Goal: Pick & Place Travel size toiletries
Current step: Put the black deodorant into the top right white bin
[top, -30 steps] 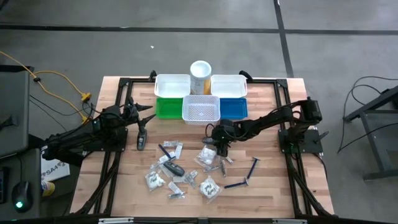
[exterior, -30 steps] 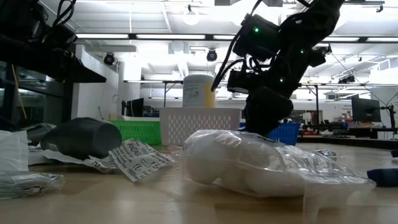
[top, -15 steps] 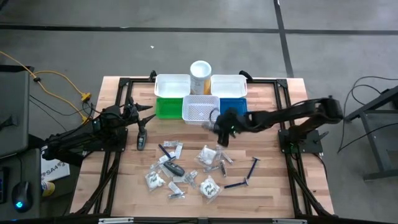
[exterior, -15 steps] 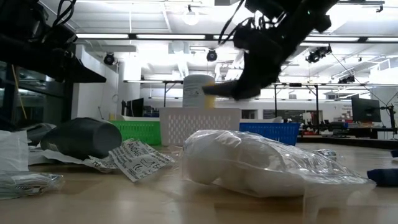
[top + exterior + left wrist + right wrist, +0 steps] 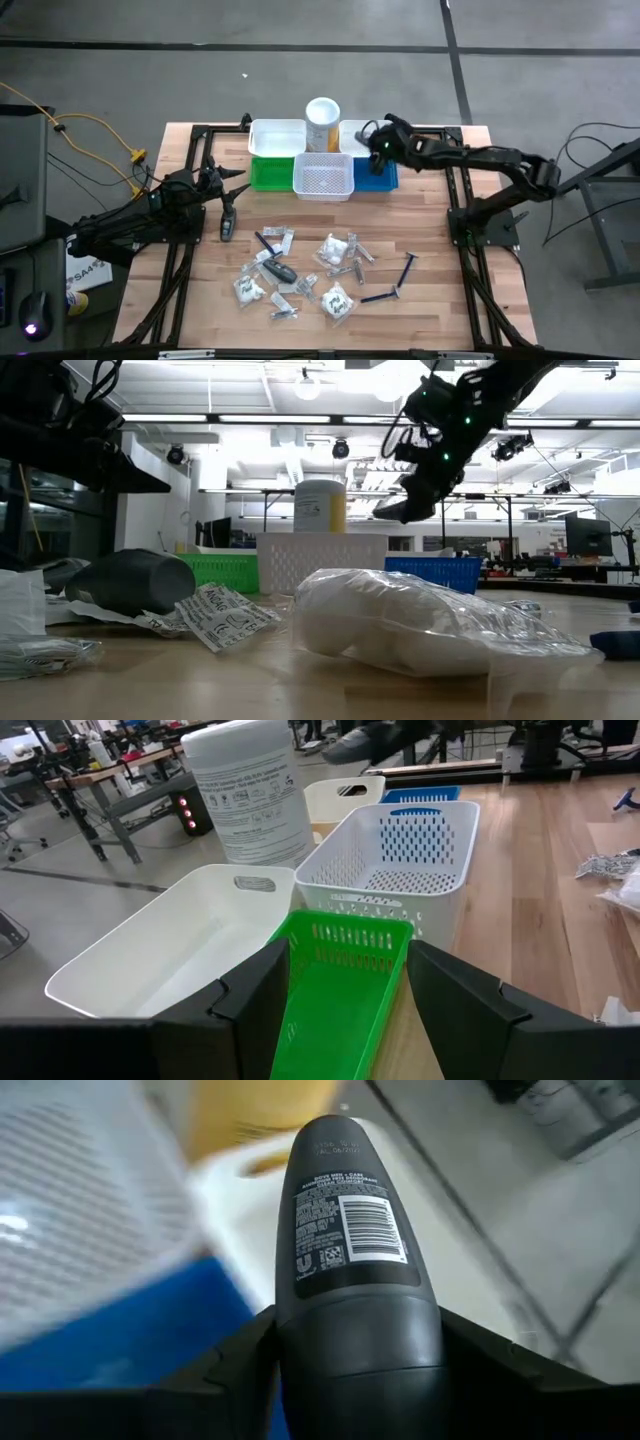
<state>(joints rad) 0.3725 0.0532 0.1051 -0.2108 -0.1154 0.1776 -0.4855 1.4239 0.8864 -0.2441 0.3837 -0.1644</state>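
Now the right end effector [image 5: 378, 148] hangs above the blue bin [image 5: 378, 176], near the border with the white bin [image 5: 368, 133] just behind it, its fingers closed on a dark grey oval deodorant piece [image 5: 355, 1295]. In the right wrist view the piece's long axis runs straight out between the fingers, printed end forward, with blue bin wall below it and white bin beyond. So the coming move seems to turn on which bin lies under the piece; from overhead I cannot tell exactly which.

Relative to the blue bin, the white mesh basket [image 5: 323, 175] sits just beside it toward the left arm, then the green bin [image 5: 270, 172]; the tall white-and-yellow cylinder [image 5: 322, 120] stands behind the basket, close enough to be grazed by a sideways swing. The remaining toiletries [image 5: 300, 268] lie scattered on the surface [image 5: 430, 290], well in front of the blue bin.

The left end effector [image 5: 228, 205] waits beyond the green bin, fingers apart and holding nothing.
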